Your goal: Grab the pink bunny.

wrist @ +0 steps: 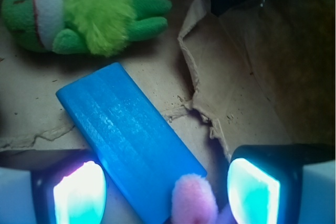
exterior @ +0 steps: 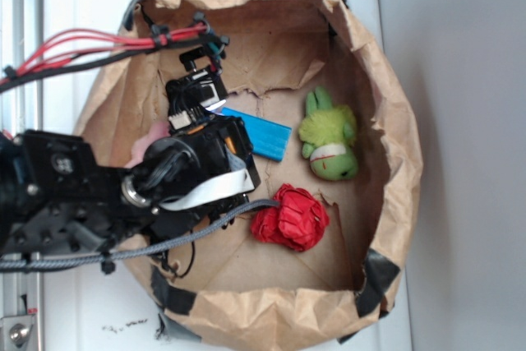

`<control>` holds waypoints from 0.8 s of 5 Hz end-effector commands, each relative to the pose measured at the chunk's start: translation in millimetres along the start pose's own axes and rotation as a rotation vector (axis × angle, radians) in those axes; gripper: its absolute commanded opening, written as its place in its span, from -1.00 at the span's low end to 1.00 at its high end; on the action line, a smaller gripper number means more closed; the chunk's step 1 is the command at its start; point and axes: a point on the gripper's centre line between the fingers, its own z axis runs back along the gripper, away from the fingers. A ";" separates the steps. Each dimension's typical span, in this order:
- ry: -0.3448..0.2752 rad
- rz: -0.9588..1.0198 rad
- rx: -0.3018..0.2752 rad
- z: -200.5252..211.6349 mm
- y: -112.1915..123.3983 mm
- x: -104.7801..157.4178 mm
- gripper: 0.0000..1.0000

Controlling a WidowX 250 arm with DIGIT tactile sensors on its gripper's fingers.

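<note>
From the exterior view I see the arm (exterior: 107, 195) reaching in from the left over a brown paper bag (exterior: 394, 121) laid open like a bowl. The gripper (exterior: 200, 92) hangs over the bag's left half, but from here I cannot tell how its jaws stand. A bit of the pink bunny (exterior: 146, 144) peeks out at the arm's left edge, mostly hidden by it. A blue block (exterior: 261, 133) lies just right of the gripper, a green plush toy (exterior: 329, 139) further right, and a red wrinkly ball (exterior: 292, 218) below them.

On the wrist view the gripper (wrist: 165, 195) is spread wide, holding nothing, its two fingers (wrist: 79, 195) lit at the bottom corners. A pink bunny (wrist: 193, 200) ear rises between them, against the blue block's (wrist: 126, 135) near end. The green plush toy (wrist: 79, 11) lies top left.
</note>
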 end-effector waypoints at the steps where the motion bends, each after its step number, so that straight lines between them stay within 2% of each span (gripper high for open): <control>1: 0.090 0.071 -0.066 24.9 11.2 29.9 1.00; 2: 0.280 0.130 -0.098 24.1 16.3 48.3 1.00; 3: 0.478 0.139 -0.229 26.9 29.0 62.0 1.00; 4: 0.544 0.131 -0.310 21.4 35.4 61.7 1.00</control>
